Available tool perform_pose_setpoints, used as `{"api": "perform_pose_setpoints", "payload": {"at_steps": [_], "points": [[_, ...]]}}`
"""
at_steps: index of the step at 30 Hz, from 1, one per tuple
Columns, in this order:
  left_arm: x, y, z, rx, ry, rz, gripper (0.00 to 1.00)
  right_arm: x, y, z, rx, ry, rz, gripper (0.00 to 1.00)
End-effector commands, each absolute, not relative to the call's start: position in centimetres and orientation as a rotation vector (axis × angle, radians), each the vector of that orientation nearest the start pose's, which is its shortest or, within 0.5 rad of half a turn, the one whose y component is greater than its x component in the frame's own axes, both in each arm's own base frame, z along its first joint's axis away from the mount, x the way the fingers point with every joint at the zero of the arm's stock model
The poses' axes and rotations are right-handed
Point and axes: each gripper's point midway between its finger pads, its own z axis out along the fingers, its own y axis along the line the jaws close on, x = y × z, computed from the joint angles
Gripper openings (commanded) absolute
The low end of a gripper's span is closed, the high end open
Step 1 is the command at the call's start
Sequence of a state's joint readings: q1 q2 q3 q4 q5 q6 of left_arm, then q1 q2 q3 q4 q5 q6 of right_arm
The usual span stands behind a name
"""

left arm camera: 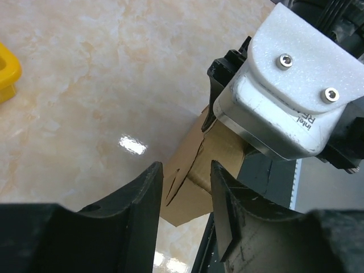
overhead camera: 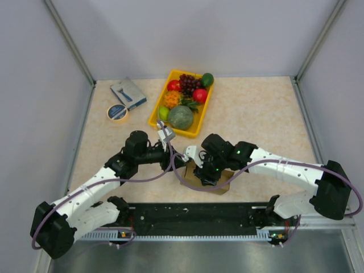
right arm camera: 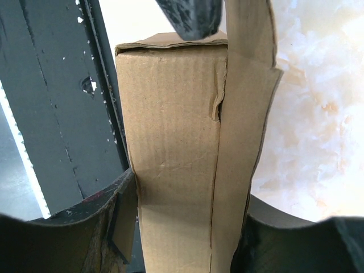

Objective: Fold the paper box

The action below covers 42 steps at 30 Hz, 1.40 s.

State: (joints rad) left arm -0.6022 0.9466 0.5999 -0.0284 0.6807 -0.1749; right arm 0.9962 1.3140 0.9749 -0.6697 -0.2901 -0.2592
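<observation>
The paper box point(overhead camera: 224, 183) is brown cardboard, partly folded into a narrow block, near the table's front edge at the centre. My right gripper point(overhead camera: 208, 174) is shut on it. In the right wrist view both pads press its long sides point(right arm camera: 170, 114), and a loose flap point(right arm camera: 250, 85) runs along its right side. My left gripper point(overhead camera: 177, 153) hovers just left of it, open. In the left wrist view its fingers point(left arm camera: 185, 193) frame a slotted flap of the box point(left arm camera: 219, 151) without touching it. The right arm's white camera housing point(left arm camera: 290, 91) hides the rest of the box.
A yellow tray point(overhead camera: 195, 129) of plastic fruit stands behind the arms; its corner point(left arm camera: 7, 71) shows in the left wrist view. A blue-grey box point(overhead camera: 128, 94) and a tape roll point(overhead camera: 117, 112) lie at the back left. The black base rail point(overhead camera: 187, 216) runs along the front edge.
</observation>
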Motion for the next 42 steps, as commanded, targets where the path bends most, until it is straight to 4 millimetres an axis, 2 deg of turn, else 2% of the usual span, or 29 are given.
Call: {"api": "perform_pose_setpoints", "payload": {"at_steps": [1,8,11,12,13,15,16,18,19,21,22,25,26,28,29,30,31,32,33,37,40,41,42], "points": [[18.0,-26.9,20.0,0.939,1.777,-1.087,0.41,13.9,28.4,12.8,-1.596,2.040,0.655,0.45],[18.2,-27.1,19.8,0.937,1.773,-0.988,0.32,14.2,28.6,12.7,-1.577,2.051,0.648,0.45],[18.3,-27.3,19.6,0.925,1.780,-0.959,0.22,14.5,28.9,12.9,-1.555,2.053,0.645,0.45],[18.6,-27.1,19.4,0.903,1.787,-0.931,0.14,14.6,29.1,12.9,-1.542,2.061,0.646,0.45],[18.8,-27.0,19.3,0.894,1.784,-0.919,0.11,14.8,29.2,13.0,-1.529,2.066,0.643,0.47],[19.0,-26.8,19.0,0.866,1.775,-0.893,0.05,15.4,29.1,13.0,-1.477,2.094,0.611,0.52],[19.2,-26.5,18.8,0.847,1.780,-0.871,0.02,15.6,29.1,13.0,-1.453,2.105,0.598,0.58],[19.2,-26.5,19.1,0.821,1.738,-0.867,0.01,16.2,28.6,12.9,-1.367,2.161,0.550,0.63],[19.5,-26.2,18.9,0.800,1.737,-0.841,0.00,16.4,28.4,13.1,-1.334,2.172,0.541,0.70],[19.5,-26.1,18.5,0.797,1.730,-0.831,0.00,16.5,28.0,13.5,-1.246,2.212,0.552,0.74],[19.5,-26.0,18.4,0.792,1.733,-0.826,0.00,16.2,27.9,14.6,-1.192,2.202,0.587,0.79],[19.7,-25.9,17.4,0.790,1.753,-0.806,0.00,16.1,26.9,15.3,-1.058,2.236,0.586,0.89],[19.6,-25.8,17.0,0.788,1.762,-0.802,0.00,15.8,26.1,15.9,-0.998,2.248,0.592,0.91],[19.6,-25.8,16.9,0.784,1.763,-0.798,0.00,16.6,24.4,16.5,-0.869,2.284,0.566,0.95],[19.6,-25.9,16.8,0.779,1.765,-0.800,0.00,16.8,23.4,17.7,-0.741,2.302,0.590,0.95],[19.6,-25.8,16.9,0.774,1.764,-0.800,0.00,16.8,21.9,17.6,-0.661,2.356,0.564,0.95],[19.5,-25.9,16.9,0.772,1.761,-0.801,0.00,17.6,20.3,17.8,-0.525,2.390,0.552,0.95],[19.5,-25.8,16.9,0.763,1.760,-0.801,0.00,17.4,19.8,18.1,-0.411,2.427,0.579,0.95],[19.5,-25.7,16.9,0.759,1.762,-0.798,0.00,16.6,19.2,18.2,-0.371,2.454,0.603,0.95],[19.5,-25.6,16.8,0.746,1.766,-0.797,0.00,14.4,19.8,17.8,-0.266,2.542,0.730,0.87],[19.5,-25.4,16.7,0.739,1.776,-0.786,0.00,12.8,20.5,18.6,-0.310,2.516,0.840,0.77],[19.5,-25.5,16.6,0.739,1.780,-0.788,0.00,12.1,20.8,18.2,-0.330,2.516,0.858,0.74],[19.5,-25.5,16.5,0.735,1.782,-0.789,0.00,11.6,21.3,18.3,-0.340,2.515,0.903,0.62]]}}
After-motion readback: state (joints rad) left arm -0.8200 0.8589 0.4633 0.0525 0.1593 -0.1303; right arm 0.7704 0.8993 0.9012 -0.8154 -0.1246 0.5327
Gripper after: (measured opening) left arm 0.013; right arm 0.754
